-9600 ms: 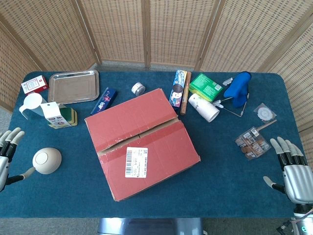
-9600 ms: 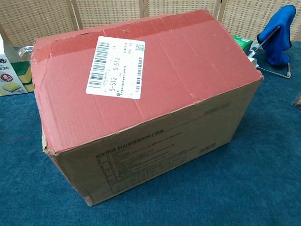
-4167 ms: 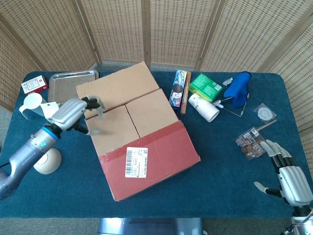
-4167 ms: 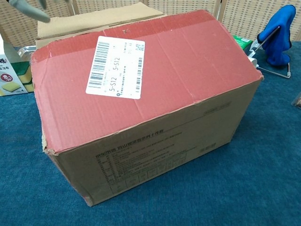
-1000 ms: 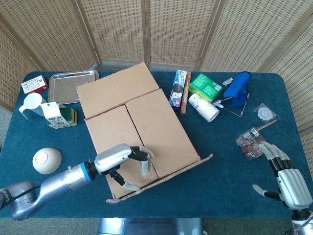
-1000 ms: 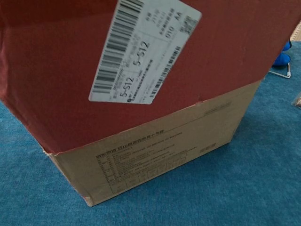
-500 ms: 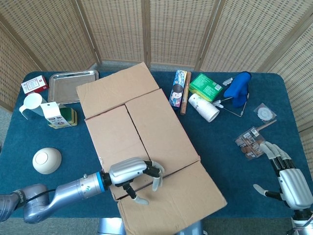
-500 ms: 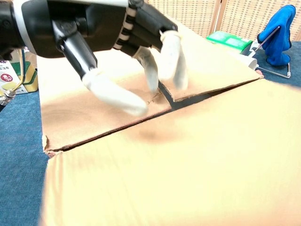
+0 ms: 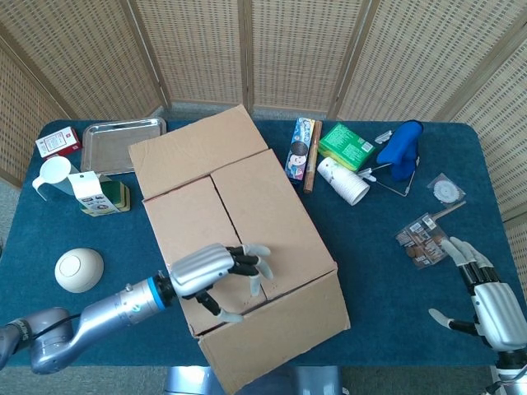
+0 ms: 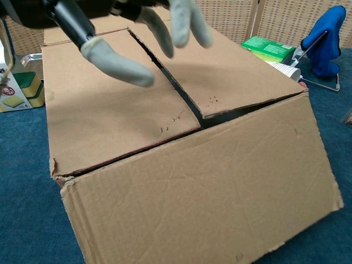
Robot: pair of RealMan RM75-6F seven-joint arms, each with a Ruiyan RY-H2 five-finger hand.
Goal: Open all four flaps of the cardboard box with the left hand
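— From the head view, what do we count?

— We count one brown cardboard box (image 9: 239,247) in the middle of the blue table (image 9: 395,296), with four flaps: the far long flap (image 9: 198,148) folded back, the near long flap (image 9: 276,333) hanging out over the table's near edge, and two short inner flaps (image 9: 263,218) lying flat over the opening. Our left hand (image 9: 216,271) hovers over the box's near end, fingers spread and holding nothing. Our right hand (image 9: 494,306) sits well right of the box at the table's corner, fingers apart, empty.

— Room around the box?

— Left of it we see one white bowl (image 9: 79,270) and one steel tray (image 9: 123,145); several items lie to its right.

— And the chest view?

— One box (image 10: 181,137) fills it. The two inner flaps meet at a dark seam, and the near flap (image 10: 209,203) slopes down toward us. Our left hand (image 10: 118,27) hangs above the left inner flap, fingers (image 10: 190,22) splayed, clear of the cardboard. Right of the box stands one blue cloth (image 10: 327,38).
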